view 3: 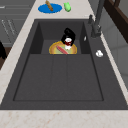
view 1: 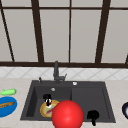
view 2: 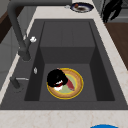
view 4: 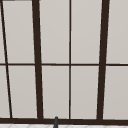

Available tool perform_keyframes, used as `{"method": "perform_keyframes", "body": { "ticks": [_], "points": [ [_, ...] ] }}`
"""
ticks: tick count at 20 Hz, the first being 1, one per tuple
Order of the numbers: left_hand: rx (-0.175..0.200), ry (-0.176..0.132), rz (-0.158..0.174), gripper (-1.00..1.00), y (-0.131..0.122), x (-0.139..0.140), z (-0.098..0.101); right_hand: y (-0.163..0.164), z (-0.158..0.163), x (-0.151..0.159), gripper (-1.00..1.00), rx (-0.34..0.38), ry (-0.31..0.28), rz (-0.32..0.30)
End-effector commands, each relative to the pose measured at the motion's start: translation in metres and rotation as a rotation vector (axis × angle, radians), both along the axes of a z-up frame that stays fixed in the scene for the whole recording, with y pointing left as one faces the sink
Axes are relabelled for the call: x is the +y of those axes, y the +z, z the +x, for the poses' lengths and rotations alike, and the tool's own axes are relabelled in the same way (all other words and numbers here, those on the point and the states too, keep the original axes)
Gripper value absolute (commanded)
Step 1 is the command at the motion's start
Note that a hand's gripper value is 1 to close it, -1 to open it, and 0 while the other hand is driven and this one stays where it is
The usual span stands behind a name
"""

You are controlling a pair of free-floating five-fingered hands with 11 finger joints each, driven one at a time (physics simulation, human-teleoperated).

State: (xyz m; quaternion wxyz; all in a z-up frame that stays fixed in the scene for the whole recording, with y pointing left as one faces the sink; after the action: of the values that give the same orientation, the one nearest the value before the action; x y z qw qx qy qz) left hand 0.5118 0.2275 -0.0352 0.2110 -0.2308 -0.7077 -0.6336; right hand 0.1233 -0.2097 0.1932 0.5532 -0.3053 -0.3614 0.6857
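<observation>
My left hand (view 1: 47,97) hangs low in the sink's left basin, over the back edge of a yellow-rimmed plate (view 1: 44,110). Its fingers curl round a small white thing (view 1: 48,102). The left side view has this hand (view 2: 56,77) on the plate's (view 2: 75,86) far-left part, beside a red strip (view 2: 70,85) lying on the plate. From the right side, the hand (view 3: 68,34) grips the white thing (view 3: 68,40) above the plate (view 3: 53,49). My right hand (view 1: 93,115) floats at the sink's front edge with relaxed fingers, also seen as a hand (view 2: 111,8) off the counter.
A big red ball (view 1: 67,115) sits low in the front view, covering part of the plate. The faucet (view 1: 56,71) stands behind the dark sink (view 1: 87,97). A blue plate (view 1: 10,108) and a green item (view 1: 8,92) lie on the left counter, a dark bowl (view 1: 125,110) on the right.
</observation>
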Motion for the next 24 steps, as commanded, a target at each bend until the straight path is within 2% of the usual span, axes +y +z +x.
{"method": "perform_keyframes", "body": {
  "ticks": [1, 8, 21, 24],
  "points": [
    [0.006, 0.000, 0.031, 1.00, 0.022, 0.003, 0.000, 0.000, 0.000, 0.000, 0.00, 0.000, 0.000, 0.000],
    [0.015, 0.007, 0.039, 1.00, 0.077, 0.010, -0.012, 0.000, 0.000, 0.000, 0.00, 0.000, 0.000, 0.000],
    [0.011, 0.012, 0.025, 1.00, 0.175, 0.040, -0.062, 0.000, 0.000, 0.000, 0.00, 0.000, 0.000, 0.000],
    [0.016, 0.014, 0.029, 1.00, 0.195, 0.048, -0.079, 0.000, 0.000, 0.000, 0.00, 0.000, 0.000, 0.000]
  ]
}}
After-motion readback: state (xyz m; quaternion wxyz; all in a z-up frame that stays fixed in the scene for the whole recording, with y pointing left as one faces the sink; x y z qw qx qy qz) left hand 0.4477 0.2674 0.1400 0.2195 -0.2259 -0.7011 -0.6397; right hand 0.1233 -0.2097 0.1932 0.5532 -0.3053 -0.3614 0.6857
